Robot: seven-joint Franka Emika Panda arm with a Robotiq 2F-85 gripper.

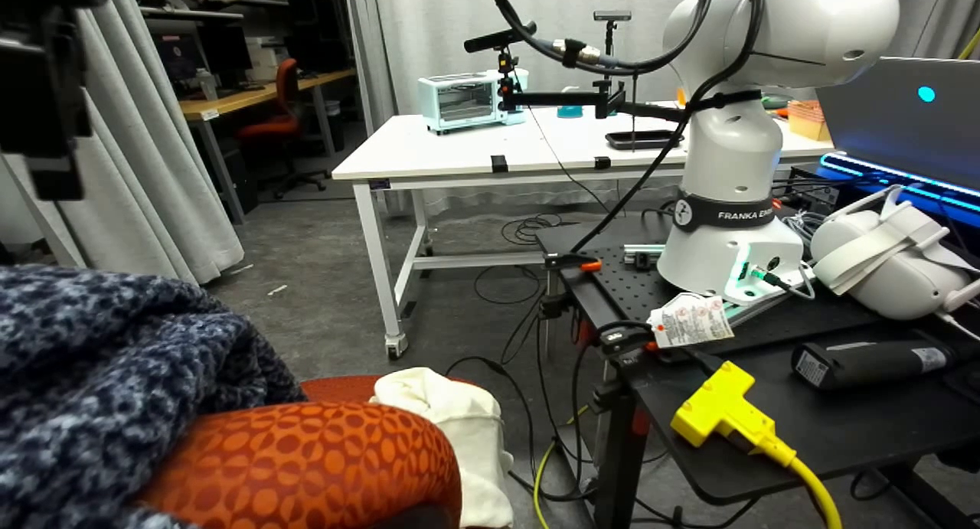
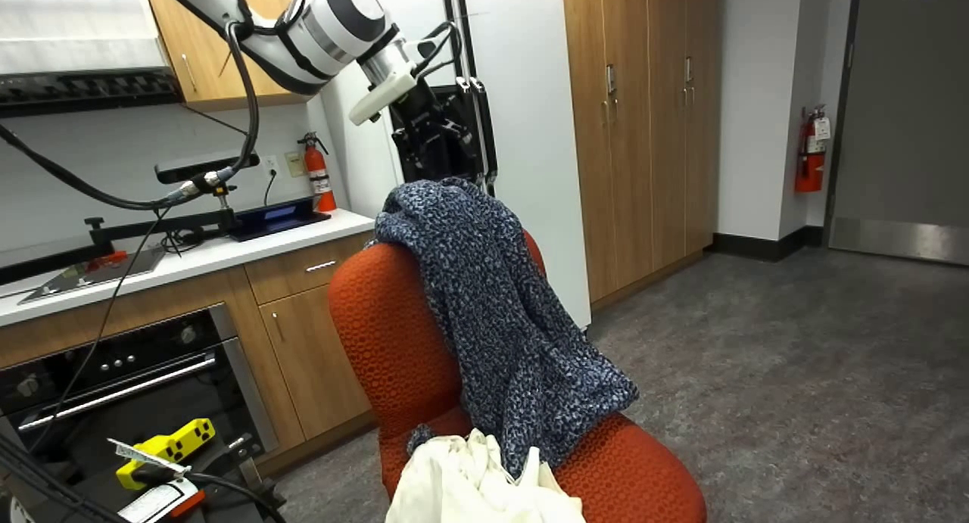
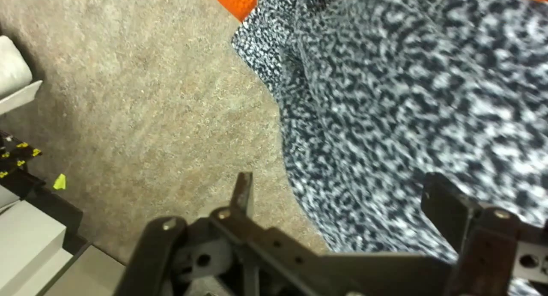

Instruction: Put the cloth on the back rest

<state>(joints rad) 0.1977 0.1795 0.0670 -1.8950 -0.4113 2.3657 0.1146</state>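
My pincer (image 3: 338,186) is gaping, gripping nothing | the cloth (image 2: 507,303) is straddling the back rest (image 2: 384,319), trailing onto the seat (image 2: 640,474) | I'm guessing weight hanging either side is stopping it slipping

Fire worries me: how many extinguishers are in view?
2, in an exterior view: one extinguisher by the counter, a second extinguisher beside the grey door. Others may be hidden.
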